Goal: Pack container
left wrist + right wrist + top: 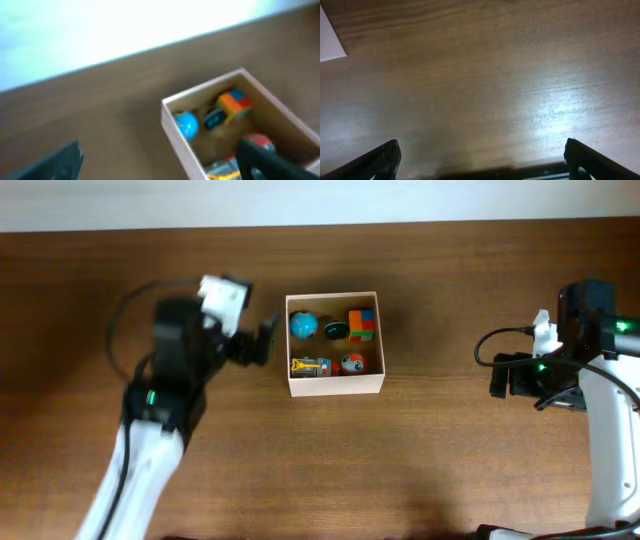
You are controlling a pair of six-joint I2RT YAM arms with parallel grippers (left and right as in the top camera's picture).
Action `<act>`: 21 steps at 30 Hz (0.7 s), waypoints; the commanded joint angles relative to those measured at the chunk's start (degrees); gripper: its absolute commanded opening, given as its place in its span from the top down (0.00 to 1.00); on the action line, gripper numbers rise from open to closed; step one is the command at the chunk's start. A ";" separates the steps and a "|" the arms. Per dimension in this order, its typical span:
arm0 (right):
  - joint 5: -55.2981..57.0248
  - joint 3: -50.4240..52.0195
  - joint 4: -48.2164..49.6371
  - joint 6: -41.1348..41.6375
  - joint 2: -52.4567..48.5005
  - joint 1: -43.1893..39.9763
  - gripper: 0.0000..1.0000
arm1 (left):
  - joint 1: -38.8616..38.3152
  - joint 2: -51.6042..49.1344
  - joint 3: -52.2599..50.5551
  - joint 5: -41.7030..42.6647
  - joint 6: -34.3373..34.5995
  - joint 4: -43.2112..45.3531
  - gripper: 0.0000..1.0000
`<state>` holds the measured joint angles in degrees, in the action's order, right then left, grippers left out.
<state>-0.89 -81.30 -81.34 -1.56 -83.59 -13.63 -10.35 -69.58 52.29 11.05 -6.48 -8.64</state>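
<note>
Left claw (262, 340): wide open, empty | box (335, 387): just ahead of its fingertips, toys (362, 324) inside | right claw (505, 376): open, empty, well away | judgement: packing looks finished.

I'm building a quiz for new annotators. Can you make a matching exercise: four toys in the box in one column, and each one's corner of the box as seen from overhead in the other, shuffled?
Toys:
1. blue ball
2. cube
3. yellow toy
4. red ball

Corners of the container, overhead view:
A. bottom right
B. top left
C. bottom left
D. top right

Pairs: 1-B, 2-D, 3-C, 4-A
</note>
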 commanded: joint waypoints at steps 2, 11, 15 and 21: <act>0.72 -0.02 0.04 -0.13 0.07 -0.37 0.01 | 2.12 12.79 -14.62 -0.22 -0.87 9.62 0.01; 0.72 -0.02 0.04 -0.13 0.07 -0.37 0.01 | 6.88 37.77 -36.65 -0.44 1.40 19.02 0.01; 0.70 -0.02 0.04 -0.13 0.07 -0.37 0.02 | 8.90 47.43 -41.59 -0.39 2.34 18.88 0.01; 0.72 -0.02 0.04 -0.13 0.07 -0.37 0.01 | 9.40 57.16 -46.10 -0.39 2.32 18.73 0.01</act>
<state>-0.91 -81.30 -81.34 -1.56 -83.59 -13.63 -1.30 -15.51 8.19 10.87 -4.91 9.98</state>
